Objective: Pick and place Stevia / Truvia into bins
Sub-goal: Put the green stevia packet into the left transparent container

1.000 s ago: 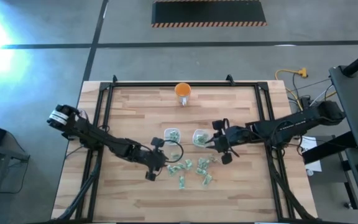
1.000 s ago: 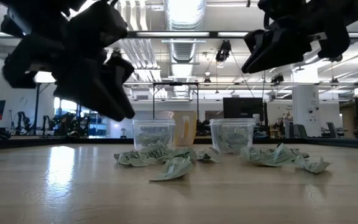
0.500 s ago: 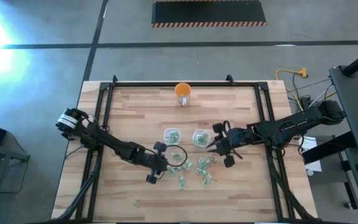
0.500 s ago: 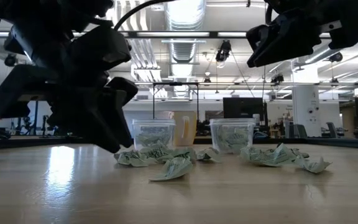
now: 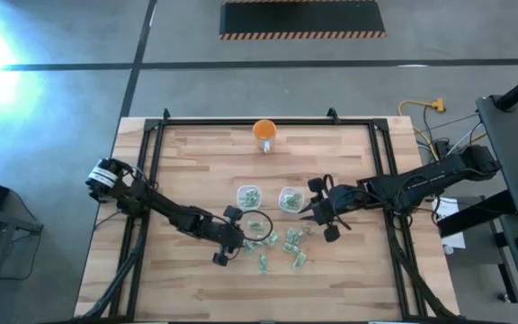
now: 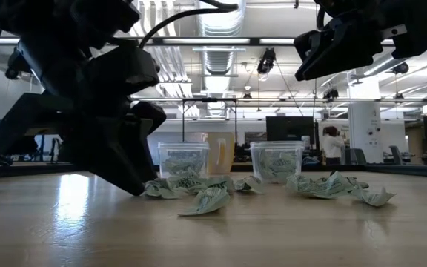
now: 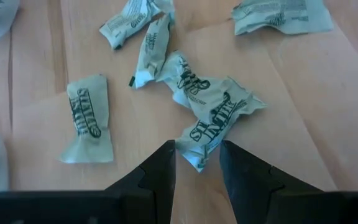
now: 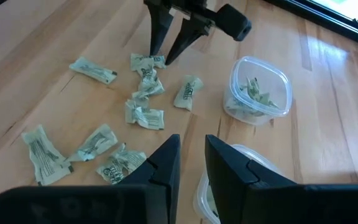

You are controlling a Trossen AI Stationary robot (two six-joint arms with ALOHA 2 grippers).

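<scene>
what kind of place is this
Likely a robotics lab or open workshop: a wooden table on a dark frame, exposed ceiling ducts and strip lights, workstations with monitors, hazard-striped mat on concrete floor.

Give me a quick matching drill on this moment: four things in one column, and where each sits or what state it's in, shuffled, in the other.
Things
1. left gripper
2. right gripper
3. orange plastic cup
4. two small clear squarish plastic bins

Places or states
A. alone near the table's far edge
B. side by side, each holding pale green-and-white paper sachets
C. down at the table, jaws open astride a sachet's end
D. raised above the table, empty

Pairs: 1-C, 2-D, 3-A, 4-B
</scene>
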